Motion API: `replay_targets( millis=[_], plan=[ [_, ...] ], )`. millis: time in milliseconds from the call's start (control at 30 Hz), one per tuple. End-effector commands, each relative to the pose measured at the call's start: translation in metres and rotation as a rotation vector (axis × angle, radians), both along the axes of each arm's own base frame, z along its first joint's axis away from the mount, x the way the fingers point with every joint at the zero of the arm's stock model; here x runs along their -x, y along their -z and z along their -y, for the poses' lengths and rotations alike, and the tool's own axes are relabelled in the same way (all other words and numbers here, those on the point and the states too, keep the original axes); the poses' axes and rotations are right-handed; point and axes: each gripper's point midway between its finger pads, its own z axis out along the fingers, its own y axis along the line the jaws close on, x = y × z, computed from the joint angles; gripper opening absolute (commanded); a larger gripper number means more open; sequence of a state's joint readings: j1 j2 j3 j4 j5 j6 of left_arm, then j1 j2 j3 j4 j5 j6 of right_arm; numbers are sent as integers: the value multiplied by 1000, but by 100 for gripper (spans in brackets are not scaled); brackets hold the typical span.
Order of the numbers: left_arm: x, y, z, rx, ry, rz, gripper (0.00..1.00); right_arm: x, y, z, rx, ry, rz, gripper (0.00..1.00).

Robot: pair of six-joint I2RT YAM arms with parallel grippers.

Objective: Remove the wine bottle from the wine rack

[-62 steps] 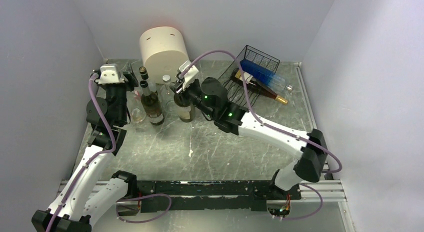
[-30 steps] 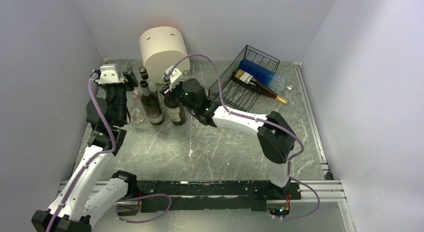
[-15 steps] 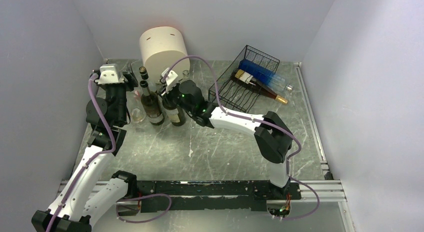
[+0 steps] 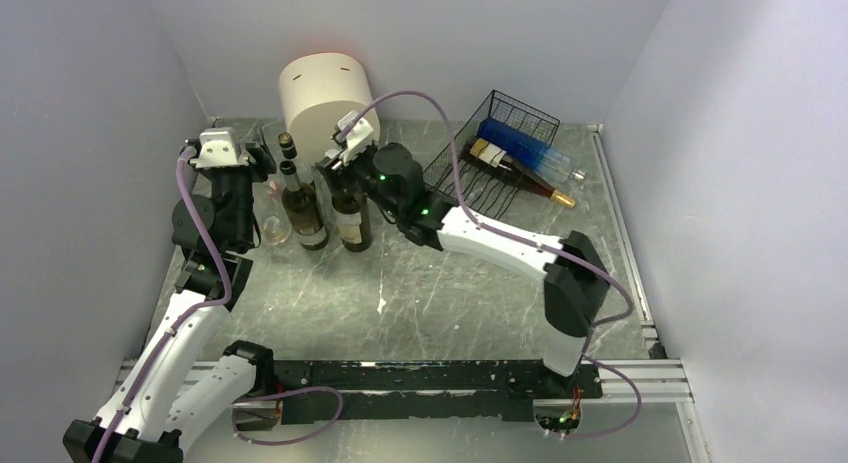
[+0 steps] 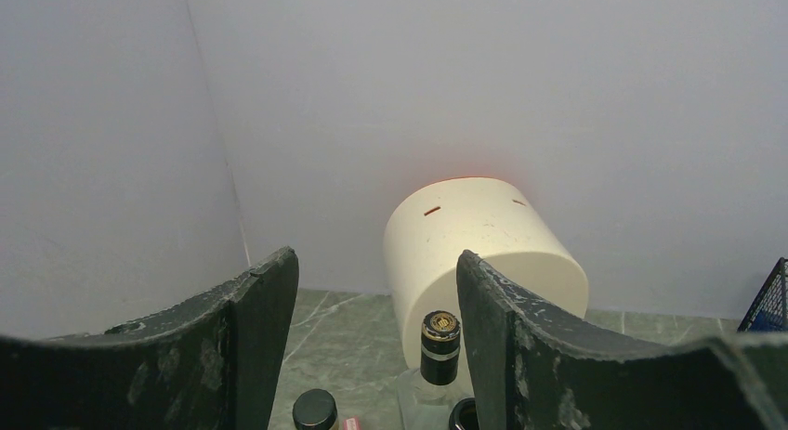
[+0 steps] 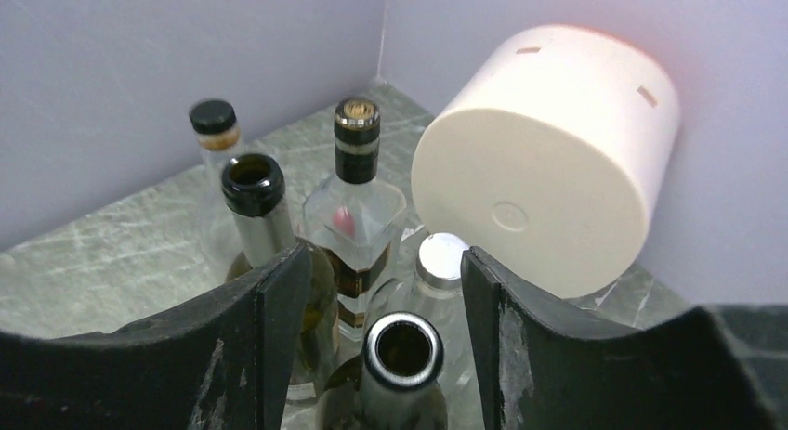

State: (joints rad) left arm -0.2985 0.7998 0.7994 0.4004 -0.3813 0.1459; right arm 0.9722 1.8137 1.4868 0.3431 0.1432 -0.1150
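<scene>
The black wire-mesh wine rack [image 4: 478, 179] lies at the back right. A blue bottle [image 4: 525, 149] and a dark bottle with a gold cap [image 4: 522, 174] lie on it. A dark green wine bottle [image 4: 352, 221] stands upright on the table, left of the rack. My right gripper [image 4: 343, 175] is over its neck. In the right wrist view the gripper [image 6: 381, 263] is open, and the bottle's open mouth [image 6: 401, 348] sits between the jaws without touching them. My left gripper [image 4: 255, 163] is open and empty at the back left, as the left wrist view [image 5: 376, 263] also shows.
A cream cylinder [image 4: 322, 98] lies at the back wall. Several other bottles stand beside the green one: an open-necked one [image 6: 253, 184], a gold-capped clear one [image 6: 356, 123] and a silver-capped one [image 6: 442, 257]. A black-capped clear bottle [image 4: 272, 229] stands near the left arm.
My right gripper carried the green bottle a little further left and stood it beside the other bottles. The right elbow has swung to the right. The left arm has not moved.
</scene>
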Motion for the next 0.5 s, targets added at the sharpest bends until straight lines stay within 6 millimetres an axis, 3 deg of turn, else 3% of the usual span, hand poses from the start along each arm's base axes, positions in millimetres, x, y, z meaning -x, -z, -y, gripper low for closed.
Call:
replay_targets(
  millis=[0,167,467],
  plan=[
    [6,-15,-1,13,1,45,67,20,-61,34,-81,19,49,65],
    [5,-14,-1,11,-2,42,68,30,-72,85,-47,133,53,68],
    [10,-25,7,-25,44,57,83,43,-45,198,84,431,55,81]
  ],
)
